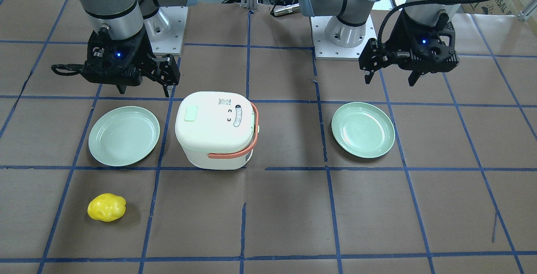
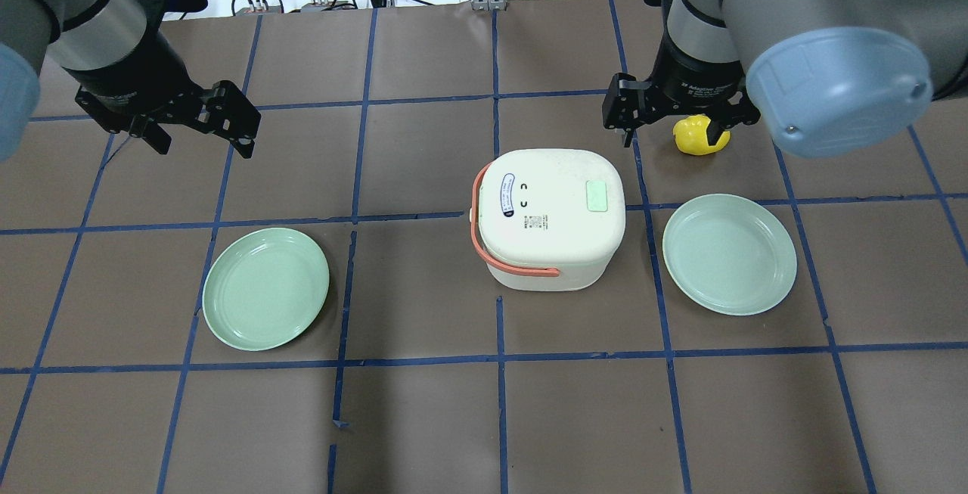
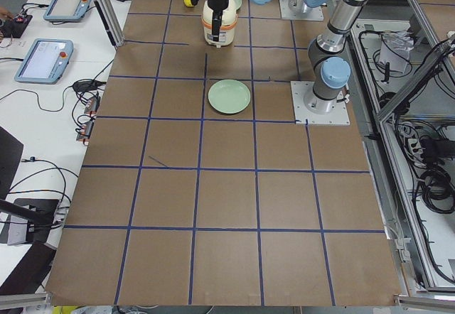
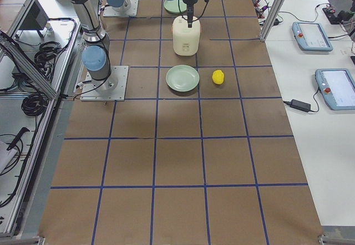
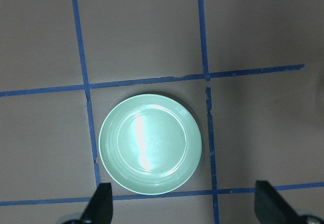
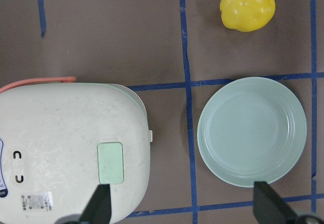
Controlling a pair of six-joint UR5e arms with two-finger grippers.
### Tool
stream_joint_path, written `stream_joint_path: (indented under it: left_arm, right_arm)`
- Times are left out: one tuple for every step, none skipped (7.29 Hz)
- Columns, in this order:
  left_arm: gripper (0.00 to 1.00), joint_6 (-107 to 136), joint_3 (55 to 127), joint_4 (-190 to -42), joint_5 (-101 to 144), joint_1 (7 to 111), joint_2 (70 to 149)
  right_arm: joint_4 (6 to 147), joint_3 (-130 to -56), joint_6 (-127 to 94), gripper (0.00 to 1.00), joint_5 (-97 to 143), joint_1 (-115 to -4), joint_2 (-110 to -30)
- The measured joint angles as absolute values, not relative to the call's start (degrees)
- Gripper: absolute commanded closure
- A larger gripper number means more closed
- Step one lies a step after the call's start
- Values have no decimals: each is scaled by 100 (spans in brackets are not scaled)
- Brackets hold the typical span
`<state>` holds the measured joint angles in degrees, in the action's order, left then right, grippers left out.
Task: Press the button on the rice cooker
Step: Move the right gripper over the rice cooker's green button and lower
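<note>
The white rice cooker [image 1: 216,129] stands mid-table with its lid shut and its coral handle folded down. It also shows in the overhead view [image 2: 552,218] and the right wrist view [image 6: 66,148]. A pale green square button [image 1: 191,113] sits on the lid, also visible in the overhead view [image 2: 597,196] and the right wrist view [image 6: 110,162]. My right gripper [image 1: 145,91] is open and empty, hovering above and beside the cooker's button side; its fingers [image 6: 101,206] show wide apart. My left gripper [image 1: 390,82] is open and empty, hovering well away from the cooker.
A green plate [image 2: 730,253] lies right of the cooker, below my right gripper [image 2: 671,137]. Another plate [image 2: 266,287] lies near my left gripper [image 2: 204,150] and shows in the left wrist view [image 5: 150,144]. A yellow fruit [image 1: 106,207] lies beyond the right plate.
</note>
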<state>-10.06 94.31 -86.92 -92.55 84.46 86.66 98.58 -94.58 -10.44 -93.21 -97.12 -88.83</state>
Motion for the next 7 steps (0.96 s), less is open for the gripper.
stream_joint_path:
  left_arm:
    - [0,-1004,9431,-8692,-9255,8446,8666]
    - [0,-1003,9431,-8692,-9255,8446,8666]
    - [0,-1002,9431,-8692,-9255,8446,8666]
    - [0,-1002,9431,-8692,-9255,8446,8666]
    - [0,-1002,9431,-8692,-9255,8446,8666]
    - [0,-1004,9431,-8692,-9255,8446,8666]
    - [0,-1005,9431,-8692,-9255,8446,8665]
  right_arm:
    - [9855,-9453,-1194,2,-9323,-9809,-8887]
    - [9861,-9452,-1450,7,-9318,-9946,-8891]
    - [9973,-9468,-1651,41,-9320,-10093,-8882]
    - [10184,-9502,-1722,75,-9334,-10181,-8852]
    - [10266,-9541,-1734,81,-9335,-10218,-8822]
    - [10257,-9608,-1732,83,-9314,-10233,-8802]
    - [10302,-9713,-1713,84,-9243,-10236,-8781]
